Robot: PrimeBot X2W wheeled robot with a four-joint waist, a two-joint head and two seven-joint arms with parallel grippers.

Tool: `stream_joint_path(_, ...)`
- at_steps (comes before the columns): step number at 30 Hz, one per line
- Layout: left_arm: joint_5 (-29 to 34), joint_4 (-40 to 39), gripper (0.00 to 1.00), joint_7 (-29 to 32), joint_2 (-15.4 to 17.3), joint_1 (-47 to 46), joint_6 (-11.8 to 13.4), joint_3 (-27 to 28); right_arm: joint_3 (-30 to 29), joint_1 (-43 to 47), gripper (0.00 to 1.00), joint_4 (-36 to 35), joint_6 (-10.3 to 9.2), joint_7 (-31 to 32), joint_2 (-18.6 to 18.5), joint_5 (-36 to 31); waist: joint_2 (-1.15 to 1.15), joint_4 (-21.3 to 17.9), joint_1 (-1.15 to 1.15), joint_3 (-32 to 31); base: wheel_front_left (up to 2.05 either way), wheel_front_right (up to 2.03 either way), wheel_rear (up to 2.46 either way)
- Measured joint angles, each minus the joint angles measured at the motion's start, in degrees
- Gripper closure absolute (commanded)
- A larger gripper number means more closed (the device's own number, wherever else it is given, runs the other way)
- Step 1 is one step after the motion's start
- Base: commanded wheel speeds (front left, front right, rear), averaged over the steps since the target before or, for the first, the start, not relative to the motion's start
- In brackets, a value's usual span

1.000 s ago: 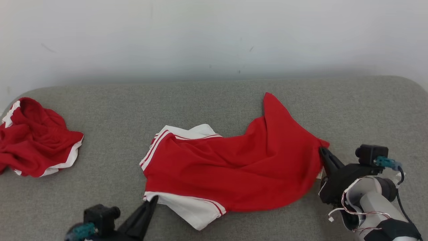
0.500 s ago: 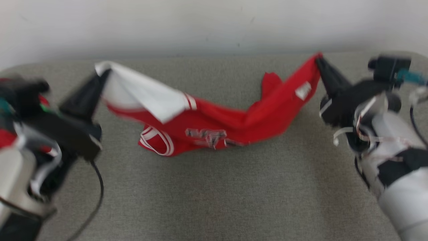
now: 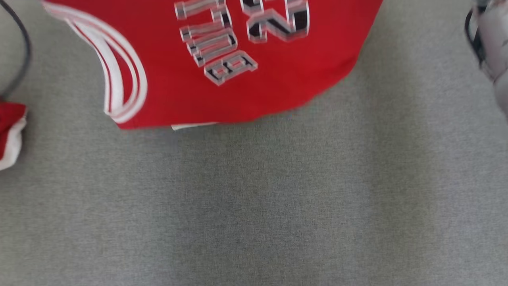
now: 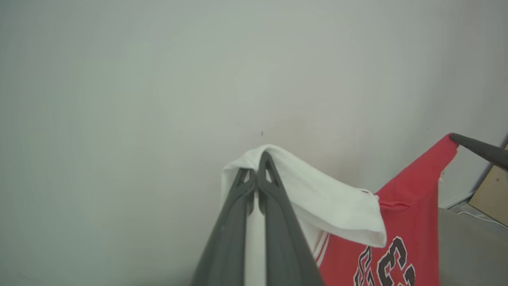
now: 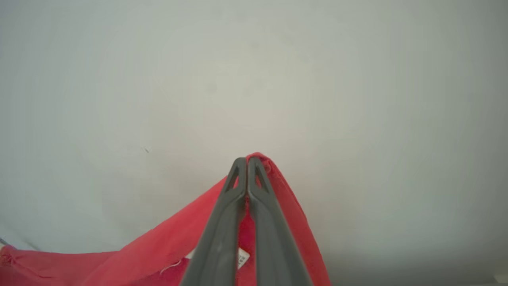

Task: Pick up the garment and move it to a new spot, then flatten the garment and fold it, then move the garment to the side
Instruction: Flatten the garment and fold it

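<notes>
The garment (image 3: 254,87) is a red jersey with white armhole trim and black-and-white lettering. It hangs over the grey surface (image 3: 254,206), and only its lower part is in the head view. In the left wrist view my left gripper (image 4: 257,167) is shut on a white edge of the jersey (image 4: 325,198), held up in front of the wall. The right gripper's finger (image 4: 480,149) pinches the red far corner there. In the right wrist view my right gripper (image 5: 247,163) is shut on a red corner of the jersey (image 5: 158,250), beside a small white label (image 5: 243,257).
A second red-and-white garment (image 3: 10,131) lies at the left edge of the grey surface. A dark cable (image 3: 24,51) curves at the upper left, and part of my pale right arm (image 3: 492,47) shows at the upper right. A pale wall (image 4: 119,99) stands behind.
Both grippers have raised the jersey off the surface and pulled it apart, so it now hangs spread with its lettering showing. The head camera has shifted and looks more steeply down.
</notes>
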Motion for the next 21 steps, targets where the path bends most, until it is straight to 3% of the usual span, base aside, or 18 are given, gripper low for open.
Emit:
stream_joint_path(9, -1.36, 12.43, 1.00, -2.50, -2.54, -17.71, 0.00, -2.45, -3.09, -16.60, 1.00, 14.85, 0.00, -9.61, 3.04, -4.27, 0.01, -1.38, 0.00, 6.69, 0.00, 0.00, 0.00)
stream_joint_path(21, 0.86, 22.10, 1.00, -12.94, -8.37, -32.37, 0.30, -2.63, -10.66, -26.97, 1.00, 15.77, 0.00, -14.52, 1.32, -12.73, -0.01, -1.56, -0.04, 9.15, 0.00, 0.00, 0.00)
